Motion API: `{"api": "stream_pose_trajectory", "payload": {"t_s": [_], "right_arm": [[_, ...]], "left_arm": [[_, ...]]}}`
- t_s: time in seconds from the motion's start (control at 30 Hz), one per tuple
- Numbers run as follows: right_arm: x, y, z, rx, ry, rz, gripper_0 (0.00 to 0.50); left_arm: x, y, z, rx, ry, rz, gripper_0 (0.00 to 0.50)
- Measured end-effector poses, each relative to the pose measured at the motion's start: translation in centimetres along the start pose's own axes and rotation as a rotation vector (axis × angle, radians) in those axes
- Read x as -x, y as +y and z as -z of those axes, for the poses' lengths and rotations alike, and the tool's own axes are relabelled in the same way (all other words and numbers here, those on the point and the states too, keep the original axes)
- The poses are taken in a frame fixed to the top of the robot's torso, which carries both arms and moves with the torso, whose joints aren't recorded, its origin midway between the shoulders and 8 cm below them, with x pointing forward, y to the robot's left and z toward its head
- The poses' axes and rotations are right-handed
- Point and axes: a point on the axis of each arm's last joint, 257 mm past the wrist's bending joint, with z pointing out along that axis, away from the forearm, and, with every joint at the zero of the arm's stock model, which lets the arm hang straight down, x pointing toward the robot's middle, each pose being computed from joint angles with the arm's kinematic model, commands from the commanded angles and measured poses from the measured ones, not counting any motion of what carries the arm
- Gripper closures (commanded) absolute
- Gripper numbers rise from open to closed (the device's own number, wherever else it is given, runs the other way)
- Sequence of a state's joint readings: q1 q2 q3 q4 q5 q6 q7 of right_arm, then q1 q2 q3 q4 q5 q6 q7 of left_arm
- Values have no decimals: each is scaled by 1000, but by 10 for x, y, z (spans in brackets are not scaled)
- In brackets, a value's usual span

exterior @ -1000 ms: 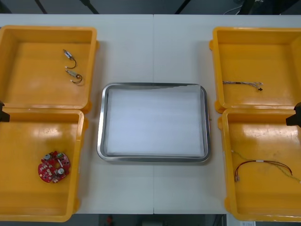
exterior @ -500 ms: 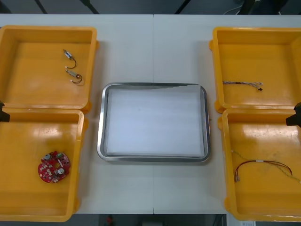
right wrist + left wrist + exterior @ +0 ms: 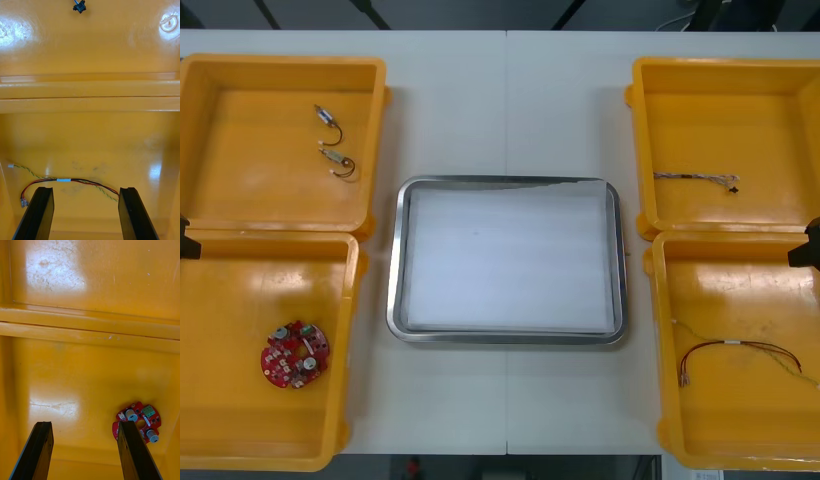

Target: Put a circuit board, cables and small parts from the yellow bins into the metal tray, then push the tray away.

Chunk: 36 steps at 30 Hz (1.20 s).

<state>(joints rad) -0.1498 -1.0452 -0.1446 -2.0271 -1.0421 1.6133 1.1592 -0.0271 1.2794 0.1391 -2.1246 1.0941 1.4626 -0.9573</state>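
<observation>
The left pincer (image 3: 84,425) hangs over the near left bin (image 3: 350,340) at the table's left edge. Its black fingers (image 3: 41,442) stand apart with nothing between them. The round red circuit board (image 3: 293,353) lies flat on that bin's floor, close by one fingertip in the left wrist view. In the far left bin (image 3: 280,65) two small metal parts (image 3: 335,160) lie one beyond the other, each trailing a curled wire.

The metal tray (image 3: 505,183), white inside, sits mid-table between the bins, its long axis running left to right.

The far right bin (image 3: 635,150) holds a blue and white cable (image 3: 695,178) stretched left to right, its dark plug at the right end. In the near right bin (image 3: 658,340) the red and yellow cable (image 3: 740,352) also runs left to right, its terminals nearest the tray. The right pincer (image 3: 86,189) hovers above it, fingers apart and empty.

The table (image 3: 505,100) is light, with a seam down its middle. Beyond its far edge the floor (image 3: 480,12) is dark.
</observation>
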Motion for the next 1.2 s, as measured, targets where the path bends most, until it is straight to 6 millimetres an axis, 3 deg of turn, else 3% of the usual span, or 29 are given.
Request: {"api": "stream_pose_trajectory", "payload": {"t_s": [1.2], "right_arm": [[0,0,0,0,0,0,0]], "left_arm": [[0,0,0,0,0,0,0]]}}
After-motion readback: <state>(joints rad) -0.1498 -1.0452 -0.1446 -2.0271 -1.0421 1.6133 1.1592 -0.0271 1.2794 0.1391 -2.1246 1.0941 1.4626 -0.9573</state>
